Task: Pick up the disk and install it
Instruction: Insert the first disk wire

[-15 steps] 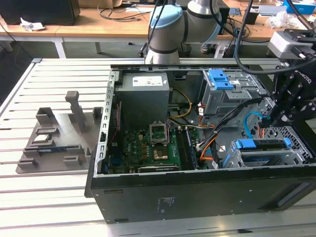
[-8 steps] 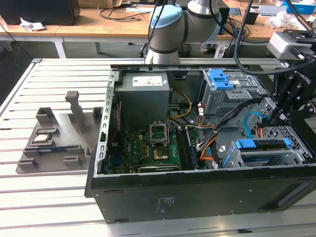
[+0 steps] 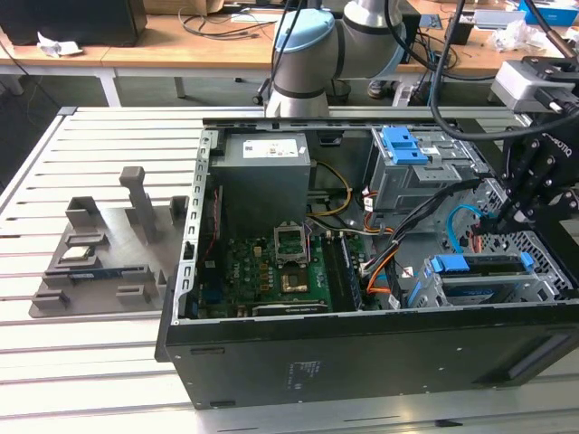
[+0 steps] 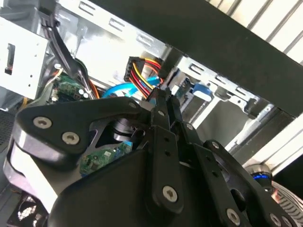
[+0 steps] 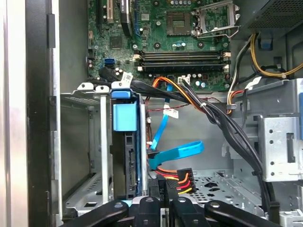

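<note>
In the exterior view, the black case wall stands nearest, a long dark slab of sheet metal. Just behind it the disk, edged in blue plastic, sits in the grey perforated drive cage, upright in its slot in the first wrist view. The black claw hangs right above the cage with its fingers pressed together, near a red-yellow-black wire plug and a flat blue cable. Further back lie the green motherboard, the grey power-supply box with a white sticker, and the slatted metal desk.
</note>
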You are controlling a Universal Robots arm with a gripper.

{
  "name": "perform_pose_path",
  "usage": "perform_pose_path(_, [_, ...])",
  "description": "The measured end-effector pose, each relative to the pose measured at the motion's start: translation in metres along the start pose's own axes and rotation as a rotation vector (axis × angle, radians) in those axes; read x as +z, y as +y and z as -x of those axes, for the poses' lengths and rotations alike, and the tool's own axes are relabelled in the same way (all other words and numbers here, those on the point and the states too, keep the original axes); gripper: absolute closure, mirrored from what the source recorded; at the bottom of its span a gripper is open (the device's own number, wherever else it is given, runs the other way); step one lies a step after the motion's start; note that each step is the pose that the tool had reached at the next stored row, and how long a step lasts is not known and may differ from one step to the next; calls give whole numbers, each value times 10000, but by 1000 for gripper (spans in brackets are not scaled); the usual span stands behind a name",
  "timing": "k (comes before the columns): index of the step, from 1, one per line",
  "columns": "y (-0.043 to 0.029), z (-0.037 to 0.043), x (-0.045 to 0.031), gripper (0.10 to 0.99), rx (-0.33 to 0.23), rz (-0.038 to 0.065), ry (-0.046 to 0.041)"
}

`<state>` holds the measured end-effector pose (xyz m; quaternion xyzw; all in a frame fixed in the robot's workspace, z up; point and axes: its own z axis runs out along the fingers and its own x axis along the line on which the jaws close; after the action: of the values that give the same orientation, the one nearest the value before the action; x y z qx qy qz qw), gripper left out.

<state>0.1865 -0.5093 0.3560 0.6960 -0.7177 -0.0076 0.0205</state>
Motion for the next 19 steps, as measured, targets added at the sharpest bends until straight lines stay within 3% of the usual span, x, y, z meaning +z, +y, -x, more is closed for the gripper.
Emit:
perform_pose_path(5, [12, -135, 20, 918, 0, -3, 75])
perform_pose_path(9, [44, -148, 73, 918, 1, -2, 86])
perform_pose_path(19, [44, -178, 155, 918, -2, -3, 95])
